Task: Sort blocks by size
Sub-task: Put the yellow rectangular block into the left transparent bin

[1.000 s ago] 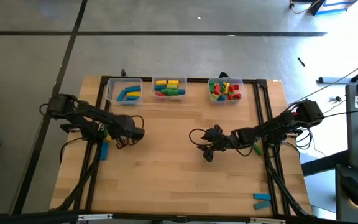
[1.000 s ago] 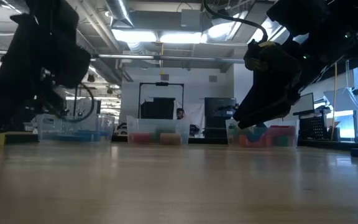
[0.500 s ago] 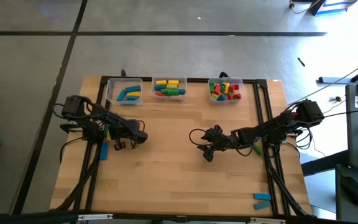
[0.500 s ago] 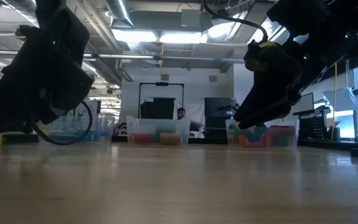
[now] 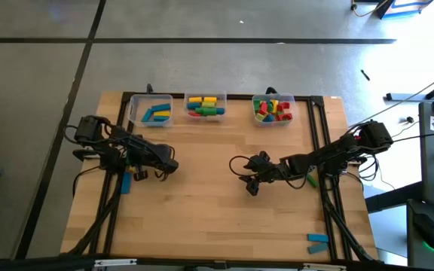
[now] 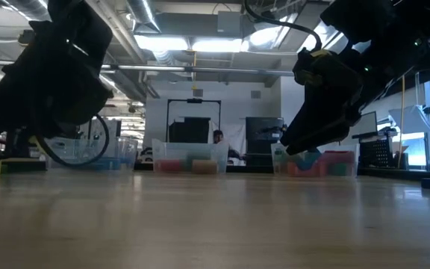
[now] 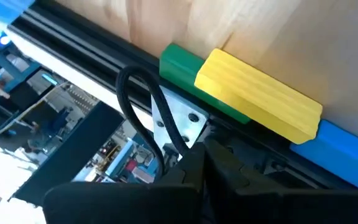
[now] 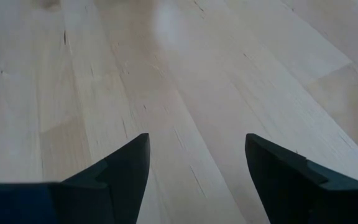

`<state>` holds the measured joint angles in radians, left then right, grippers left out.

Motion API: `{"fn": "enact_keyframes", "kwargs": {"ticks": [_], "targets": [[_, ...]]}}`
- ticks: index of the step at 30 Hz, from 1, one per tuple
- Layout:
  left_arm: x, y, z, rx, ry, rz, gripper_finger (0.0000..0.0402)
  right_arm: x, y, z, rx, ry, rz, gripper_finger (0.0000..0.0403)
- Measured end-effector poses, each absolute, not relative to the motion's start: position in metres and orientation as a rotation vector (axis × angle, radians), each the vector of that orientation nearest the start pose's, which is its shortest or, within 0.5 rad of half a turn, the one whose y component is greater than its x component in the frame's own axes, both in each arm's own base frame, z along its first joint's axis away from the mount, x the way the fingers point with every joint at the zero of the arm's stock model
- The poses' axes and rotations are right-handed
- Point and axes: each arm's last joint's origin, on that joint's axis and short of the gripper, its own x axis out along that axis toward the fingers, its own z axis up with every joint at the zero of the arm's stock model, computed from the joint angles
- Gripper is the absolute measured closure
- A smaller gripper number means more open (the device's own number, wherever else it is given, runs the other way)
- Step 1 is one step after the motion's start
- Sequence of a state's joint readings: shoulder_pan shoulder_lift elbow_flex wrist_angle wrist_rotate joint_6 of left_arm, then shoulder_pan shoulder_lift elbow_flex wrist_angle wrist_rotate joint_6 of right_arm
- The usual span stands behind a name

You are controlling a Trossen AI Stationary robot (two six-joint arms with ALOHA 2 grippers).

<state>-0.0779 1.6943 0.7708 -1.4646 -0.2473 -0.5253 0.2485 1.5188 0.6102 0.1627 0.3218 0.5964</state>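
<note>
Unsorted blocks remain at the table margins: a yellow ridged bar (image 7: 260,102) lying over a green bar (image 7: 182,62) with a blue bar (image 7: 347,146) beside it on the black edge rail at frame left, more blue blocks (image 5: 317,242) at lower right, while three clear plastic bins (image 5: 206,107) along the top edge already hold sorted pieces. The left gripper (image 5: 138,175), clenched on nothing visible, hangs near that left-edge cluster; the right gripper (image 5: 252,183) waits mid-table, fingers (image 8: 120,171) spread and empty. Judgement: the left should open before descending, take the top yellow bar squarely, and mind the rail and loose cable (image 7: 151,106); the bare wooden table (image 5: 209,211) offers ample clear room for carrying.
</note>
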Motion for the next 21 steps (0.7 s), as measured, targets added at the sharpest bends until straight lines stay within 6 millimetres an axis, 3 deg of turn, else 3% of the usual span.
{"fn": "enact_keyframes", "kwargs": {"ticks": [6,15,21], "targets": [[0.182,-0.004,0.133,0.088,2.194,0.569,0.0397,0.268,0.059,0.146,0.360,0.666,-0.278,0.0146],[0.181,0.008,0.107,0.110,2.370,0.587,0.0398,0.268,0.058,0.146,0.355,0.673,-0.279,0.0146],[0.178,0.010,0.089,0.153,2.441,0.483,0.0397,0.268,0.058,0.146,0.355,0.674,-0.279,0.0146]]}}
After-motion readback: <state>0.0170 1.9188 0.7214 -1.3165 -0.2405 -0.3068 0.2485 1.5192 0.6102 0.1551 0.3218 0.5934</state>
